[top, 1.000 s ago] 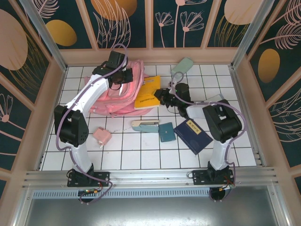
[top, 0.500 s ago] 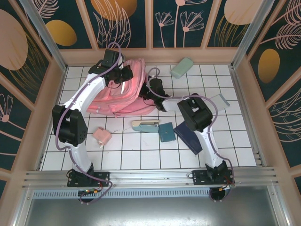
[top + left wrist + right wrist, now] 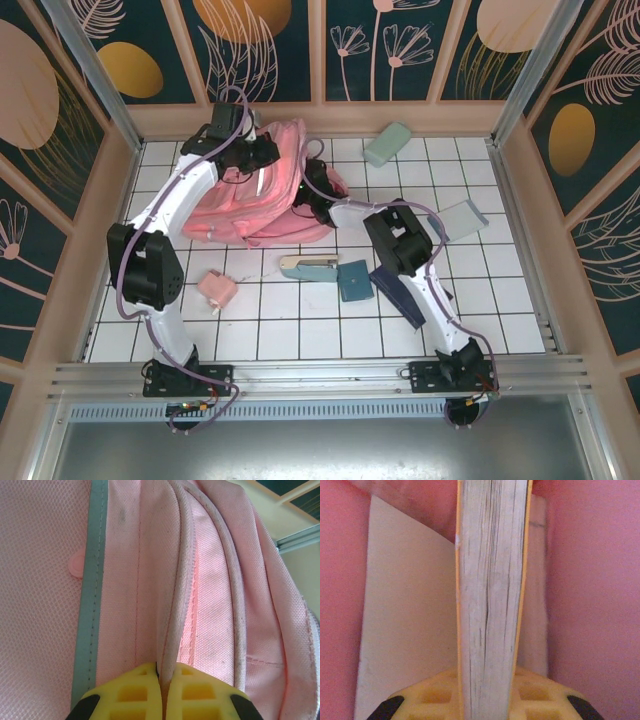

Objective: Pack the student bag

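Pink bag lies on the white desk, at about 11 o'clock. At the bag's 12 o'clock side, the left end effector is pinching a seam of the bag. At its 3 o'clock side, the right end effector is inside the bag, pinching a yellow-covered book. A teal wallet sits at 5 o'clock from the bag.

Left arm stretched far forward, wrist bent right. Left hand pads pinched together on student bag fold. Right arm elbow-up, forearm reaching forward-left. Right hand pads clamped on book edge.
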Motion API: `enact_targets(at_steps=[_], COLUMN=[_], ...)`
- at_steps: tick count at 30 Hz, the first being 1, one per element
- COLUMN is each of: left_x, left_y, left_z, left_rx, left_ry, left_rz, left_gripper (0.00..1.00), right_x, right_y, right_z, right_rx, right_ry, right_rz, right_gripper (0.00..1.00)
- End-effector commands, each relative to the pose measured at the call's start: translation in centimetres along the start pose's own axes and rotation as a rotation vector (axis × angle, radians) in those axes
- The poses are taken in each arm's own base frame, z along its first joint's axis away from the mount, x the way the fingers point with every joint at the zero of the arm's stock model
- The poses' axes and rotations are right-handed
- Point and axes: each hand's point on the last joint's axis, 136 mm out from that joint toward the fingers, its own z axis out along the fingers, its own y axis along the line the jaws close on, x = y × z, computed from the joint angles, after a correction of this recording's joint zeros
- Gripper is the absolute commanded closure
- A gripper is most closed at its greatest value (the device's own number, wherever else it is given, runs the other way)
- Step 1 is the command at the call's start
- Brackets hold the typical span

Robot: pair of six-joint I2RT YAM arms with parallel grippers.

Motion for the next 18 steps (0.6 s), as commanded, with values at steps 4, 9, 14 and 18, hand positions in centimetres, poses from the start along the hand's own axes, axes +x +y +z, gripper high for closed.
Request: enact_targets(at_steps=[4, 9, 14, 18], left_x=[-5.2, -5.8, -6.2, -6.1], left_y=[-3.6, -1.7, -1.7, -1.7], left_z=[-6.4, -7.3, -8.2, -7.8], left_rx=[0.135, 0.128, 0.167, 0.186], left_ry=[-0.166, -0.169, -0.169, -0.154], left_rz=[0.064, 0.033, 0.034, 0.023], left_gripper=[1.00, 1.00, 1.00, 1.00], right_x=[-2.8, -3.8, -4.7, -4.7], right_y=[5.1, 5.0, 4.6, 4.9], right_z=[-5.3, -8.5, -10.8, -10.6], right_rx=[-0.100, -0.092, -0.087, -0.129], right_ry=[-0.102, -0.151, -0.213, -0.191], right_rz=[-0.066, -0.070, -0.057, -0.010], right_gripper=[1.00, 1.00, 1.00, 1.00])
